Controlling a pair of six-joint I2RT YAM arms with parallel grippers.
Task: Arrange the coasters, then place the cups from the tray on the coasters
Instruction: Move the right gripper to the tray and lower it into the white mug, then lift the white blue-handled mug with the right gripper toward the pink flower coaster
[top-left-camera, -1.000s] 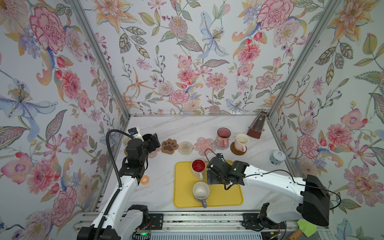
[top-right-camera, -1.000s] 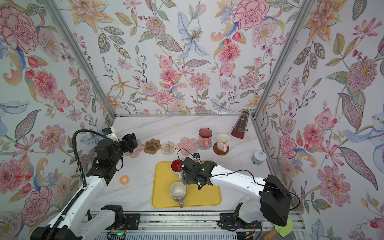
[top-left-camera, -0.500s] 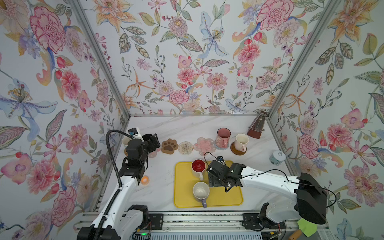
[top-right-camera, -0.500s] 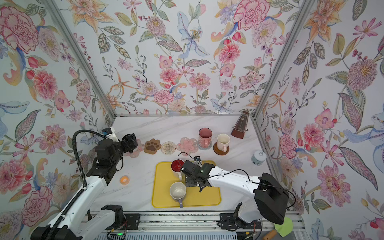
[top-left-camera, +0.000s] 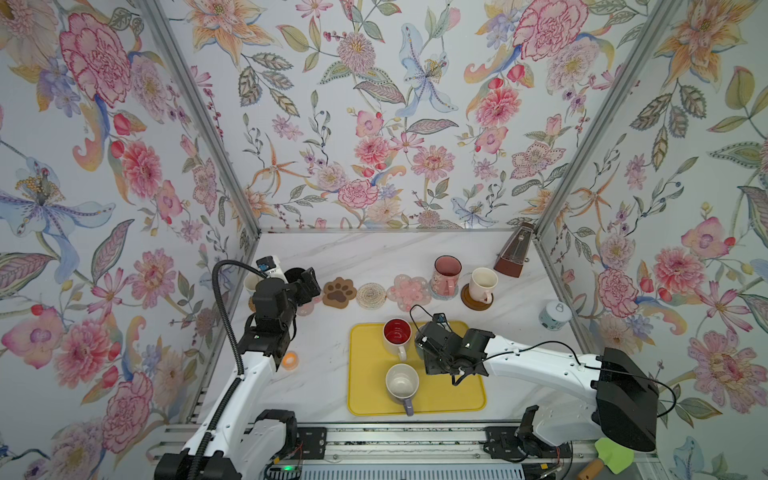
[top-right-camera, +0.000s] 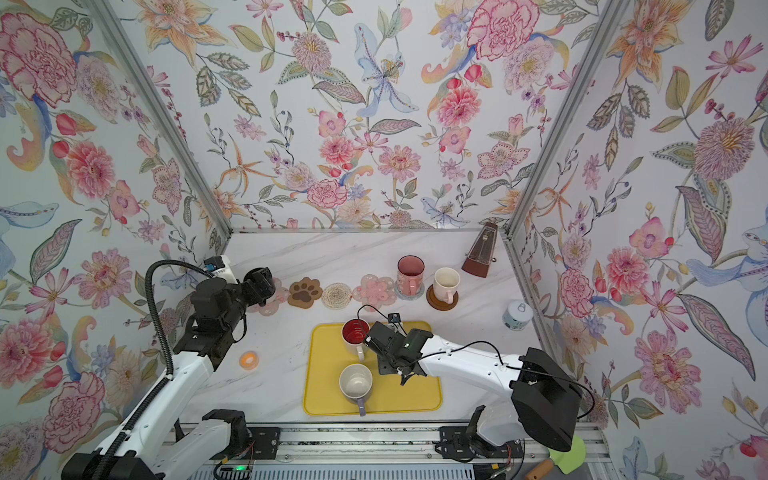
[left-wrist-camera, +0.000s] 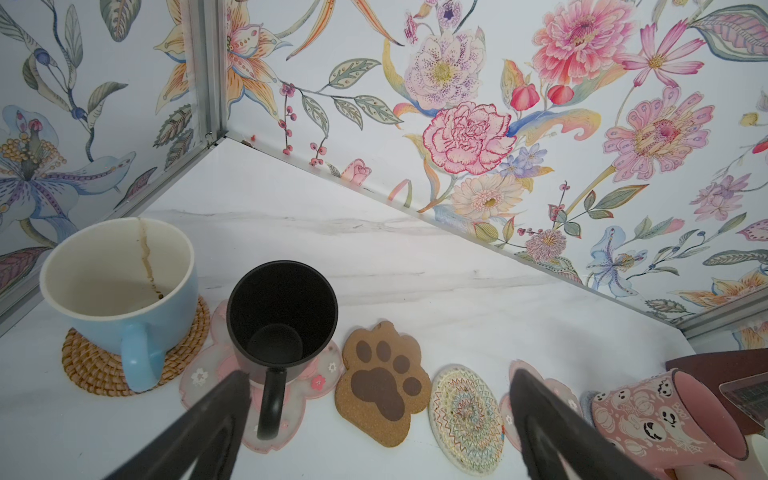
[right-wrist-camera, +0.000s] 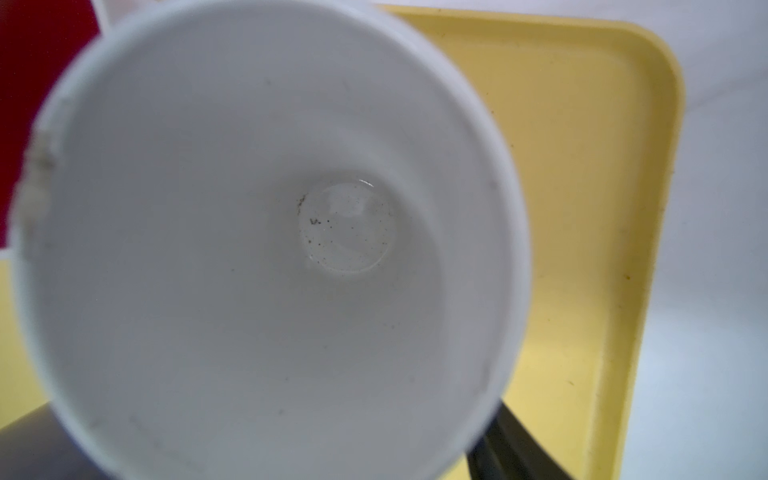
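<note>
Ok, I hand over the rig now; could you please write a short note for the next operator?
Left hand: open, empty, by the black mug.
Right hand: around a white-inside cup on the yellow plastic tray; grip unclear.
Done: seven coasters lie in a row; the blue mug, the black mug, the tall pink mug and the pink-handled white mug each stand on one.
Left: the red-inside mug, the purple-handled mug and the white-inside cup are on the tray; the brown paw coaster, cream woven round coaster and bare pink flower coaster await cups.
</note>
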